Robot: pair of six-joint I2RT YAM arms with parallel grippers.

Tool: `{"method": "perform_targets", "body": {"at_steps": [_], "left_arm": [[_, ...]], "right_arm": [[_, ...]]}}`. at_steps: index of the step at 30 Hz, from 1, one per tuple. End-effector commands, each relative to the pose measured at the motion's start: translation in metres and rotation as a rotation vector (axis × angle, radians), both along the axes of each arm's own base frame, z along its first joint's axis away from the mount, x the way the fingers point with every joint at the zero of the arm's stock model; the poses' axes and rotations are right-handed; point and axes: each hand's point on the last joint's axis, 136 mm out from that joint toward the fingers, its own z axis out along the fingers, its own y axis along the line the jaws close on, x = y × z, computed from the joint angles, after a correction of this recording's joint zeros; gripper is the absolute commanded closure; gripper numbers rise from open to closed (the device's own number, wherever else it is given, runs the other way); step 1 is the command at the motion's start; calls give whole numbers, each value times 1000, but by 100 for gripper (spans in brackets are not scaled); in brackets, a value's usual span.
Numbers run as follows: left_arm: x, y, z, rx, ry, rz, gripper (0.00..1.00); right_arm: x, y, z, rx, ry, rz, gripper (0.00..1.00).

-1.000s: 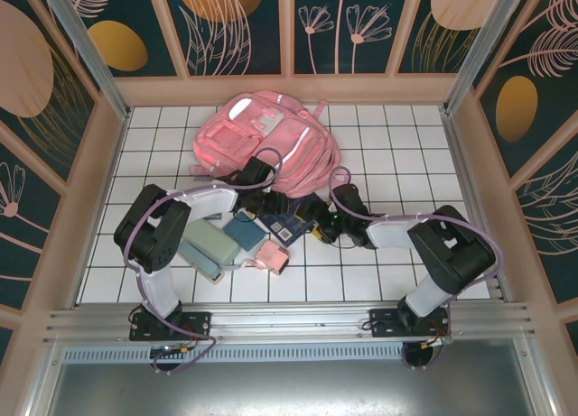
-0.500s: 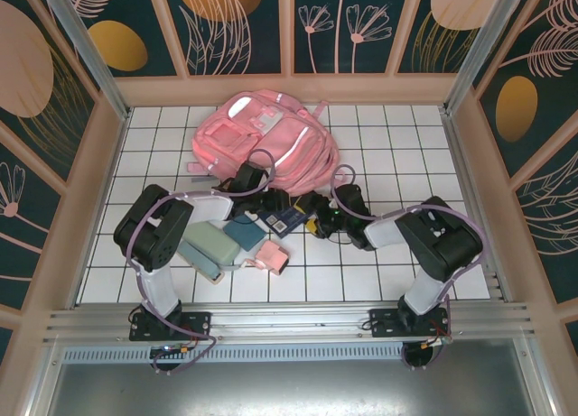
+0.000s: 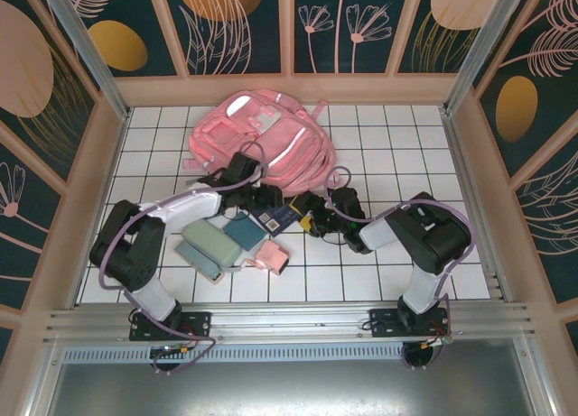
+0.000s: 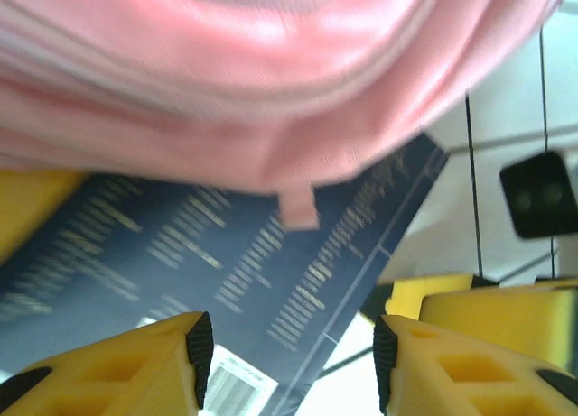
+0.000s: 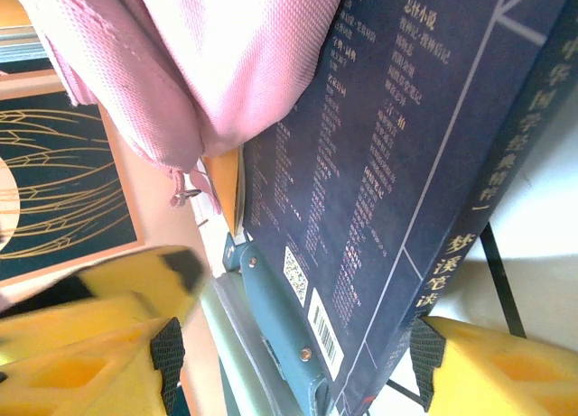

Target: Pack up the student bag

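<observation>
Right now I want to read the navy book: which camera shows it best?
Right wrist: the navy book large, sharp, barcode visible. Left wrist: blurred, partly under the student bag. Top external: a small patch.

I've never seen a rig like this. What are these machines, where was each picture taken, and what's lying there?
These are two robot arms bolted to the near edge of a tiled table. The overhead picture looks down from behind them: left arm, right arm. The other two come from a camera on each wrist, so the yellow fingers at the bottom are that arm's own jaws. On the table lie a big pink backpack, a dark blue book partly under its edge, teal cases and a small pink pouch. Both pairs of jaws stand open; the right pair straddles the book, but nothing looks gripped.
</observation>
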Motion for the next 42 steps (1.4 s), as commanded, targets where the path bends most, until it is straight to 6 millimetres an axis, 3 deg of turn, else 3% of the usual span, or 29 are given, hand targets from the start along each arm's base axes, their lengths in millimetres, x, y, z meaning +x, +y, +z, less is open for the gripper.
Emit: {"method": "perform_targets", "body": {"at_steps": [1,4,9,13,18,25,31,33,38,40,42], "left_arm": [[15,58,-9,169,8,142,48],[24,87,-25,293,19,228,49],[19,87,-67,331,111,229,52],[5,73,-85,252,180,206,55],[-27,50,-108,160,265,153,58],[-44,12,-116,67,324,67,65],[-60,-8,-127,11,380,12,73],[-68,-12,-132,-14,411,3,76],[-78,-19,-136,-73,444,-1,81],[-79,-22,-133,-103,445,-2,82],[-79,-24,-130,-121,444,-2,83]], "right_arm": [[29,0,16,17,-116,-74,31],[30,2,15,19,-115,-67,31],[30,6,12,16,-105,-50,31],[30,7,9,-3,-96,-34,31],[30,11,4,-11,-84,0,31],[26,14,-6,3,-68,30,31],[36,14,13,89,-143,19,32],[43,17,19,91,-173,13,34],[54,26,10,43,-169,19,45],[57,28,3,20,-162,13,53],[59,27,-9,-20,-137,3,66]]}}
